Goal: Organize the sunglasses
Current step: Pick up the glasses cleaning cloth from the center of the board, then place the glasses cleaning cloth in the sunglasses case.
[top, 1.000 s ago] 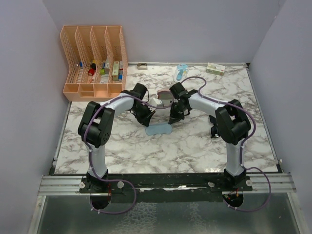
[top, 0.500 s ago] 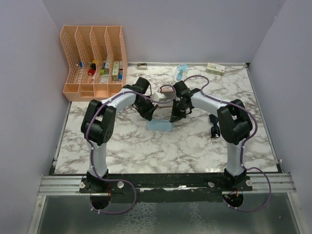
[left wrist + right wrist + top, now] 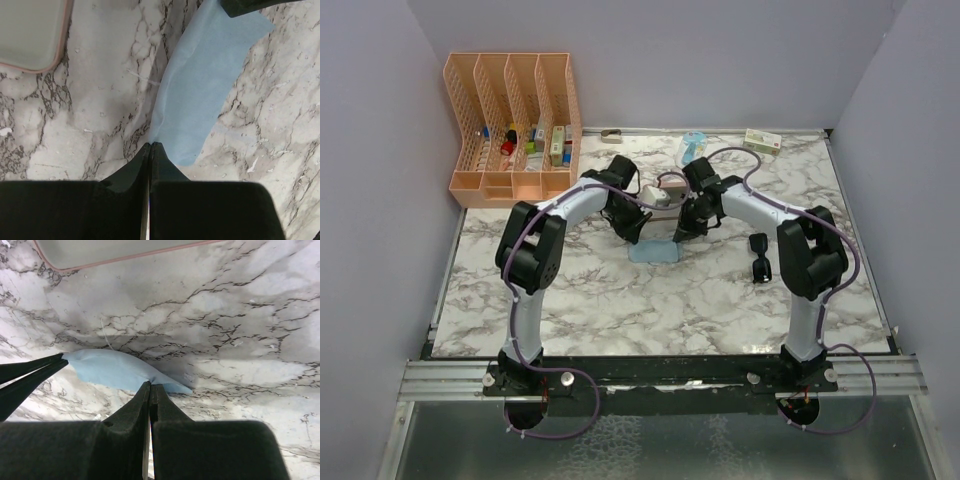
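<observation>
Top external: sunglasses (image 3: pixel 758 257) lie right of right claw (image 3: pixel 680 235); it and left claw (image 3: pixel 638 240) pinch cloth (image 3: pixel 658 252).

Left gripper (image 3: pixel 150 145) was pinched shut on the blue cloth (image 3: pixel 200 85) edge. Pink-rimmed case (image 3: pixel 30 30) sat just behind the cloth on the marble table (image 3: pixel 100 100).
</observation>
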{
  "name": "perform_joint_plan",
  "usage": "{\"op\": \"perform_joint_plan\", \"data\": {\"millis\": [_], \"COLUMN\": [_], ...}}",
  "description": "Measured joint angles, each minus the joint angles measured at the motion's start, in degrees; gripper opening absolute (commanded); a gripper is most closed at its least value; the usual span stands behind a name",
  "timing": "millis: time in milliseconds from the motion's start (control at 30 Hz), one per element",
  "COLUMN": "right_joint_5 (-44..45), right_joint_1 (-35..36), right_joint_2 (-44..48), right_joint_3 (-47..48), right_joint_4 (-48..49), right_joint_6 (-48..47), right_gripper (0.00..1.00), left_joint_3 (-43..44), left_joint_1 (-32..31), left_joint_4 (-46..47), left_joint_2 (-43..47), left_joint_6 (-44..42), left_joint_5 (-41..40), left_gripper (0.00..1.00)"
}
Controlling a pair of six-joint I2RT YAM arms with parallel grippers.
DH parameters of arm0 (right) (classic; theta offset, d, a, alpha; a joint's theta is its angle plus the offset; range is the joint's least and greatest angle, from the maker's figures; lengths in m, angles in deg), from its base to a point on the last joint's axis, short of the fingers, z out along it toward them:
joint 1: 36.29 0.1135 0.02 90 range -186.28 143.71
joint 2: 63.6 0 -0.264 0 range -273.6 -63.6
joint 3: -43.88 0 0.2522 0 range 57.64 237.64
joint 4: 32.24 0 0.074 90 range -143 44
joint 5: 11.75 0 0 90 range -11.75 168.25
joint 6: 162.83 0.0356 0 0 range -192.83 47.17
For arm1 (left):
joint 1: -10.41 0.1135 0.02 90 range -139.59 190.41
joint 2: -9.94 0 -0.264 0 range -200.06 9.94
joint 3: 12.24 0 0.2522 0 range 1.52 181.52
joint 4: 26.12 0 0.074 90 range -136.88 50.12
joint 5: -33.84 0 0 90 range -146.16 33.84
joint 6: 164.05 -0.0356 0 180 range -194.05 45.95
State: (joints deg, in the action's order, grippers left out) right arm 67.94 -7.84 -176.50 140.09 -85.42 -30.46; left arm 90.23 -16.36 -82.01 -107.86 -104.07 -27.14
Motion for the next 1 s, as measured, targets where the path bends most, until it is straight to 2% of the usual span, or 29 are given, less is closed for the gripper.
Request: {"op": "perform_joint_plan", "data": {"millis": [567,1000], "right_joint_5": [-0.5,-1.4], "right_joint_1": [-5.1,-7.7], "right_joint_2": [0.6,0.5], "right_joint_3": [0.0,2.8], "right_joint_4": [0.1,0.8], "right_joint_6": [0.0,0.0], "right_gripper": [0.01,0.01], "left_joint_3": [5.4,15.7], "left_joint_1": [-0.4,-1.1], "left_joint_4": [-0.5,-3.1], "left_joint_2": [-2.7,-7.7], "left_joint_6": [1.2,1.4], "left_joint_5": [-1.7,-2.8], "left_gripper": [0.0,0.0]}}
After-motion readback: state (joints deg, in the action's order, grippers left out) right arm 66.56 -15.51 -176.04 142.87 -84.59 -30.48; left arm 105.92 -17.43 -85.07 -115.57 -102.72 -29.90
